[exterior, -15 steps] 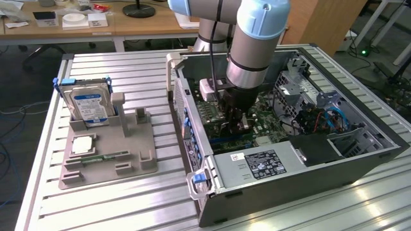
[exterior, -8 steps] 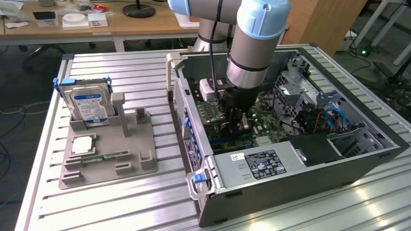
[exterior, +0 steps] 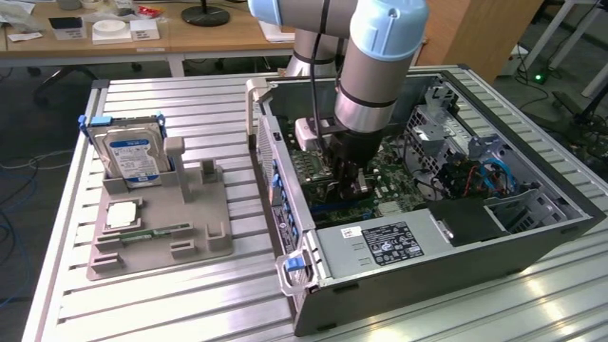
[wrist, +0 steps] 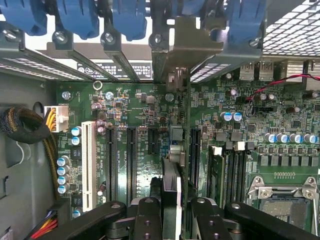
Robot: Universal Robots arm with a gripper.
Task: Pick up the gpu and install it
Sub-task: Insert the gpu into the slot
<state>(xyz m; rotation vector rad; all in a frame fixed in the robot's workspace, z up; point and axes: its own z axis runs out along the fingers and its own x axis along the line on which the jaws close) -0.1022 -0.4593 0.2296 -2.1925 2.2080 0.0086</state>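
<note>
The gpu (wrist: 173, 172) stands edge-on between my fingers (wrist: 148, 216), a thin card running from the gripper towards the back wall of the case. Its silver end bracket (wrist: 176, 52) sits against the rear slot openings, beside the blue latches (wrist: 80, 20). The card's lower edge lies along the green motherboard (wrist: 150, 115), between two black expansion slots (wrist: 131, 160). My gripper (wrist: 172, 212) is shut on the gpu. In the exterior view my gripper (exterior: 347, 178) reaches down into the open computer case (exterior: 532, 235), over the motherboard, and hides most of the gpu.
A grey parts holder (exterior: 161, 228) on the slatted table holds a hard drive (exterior: 133, 158) and a slim memory stick (exterior: 152, 233). Inside the case are the power supply (exterior: 380, 242), drive cages with blue cables (exterior: 494, 178), a white slot (wrist: 88, 165) and the processor socket (wrist: 282, 200).
</note>
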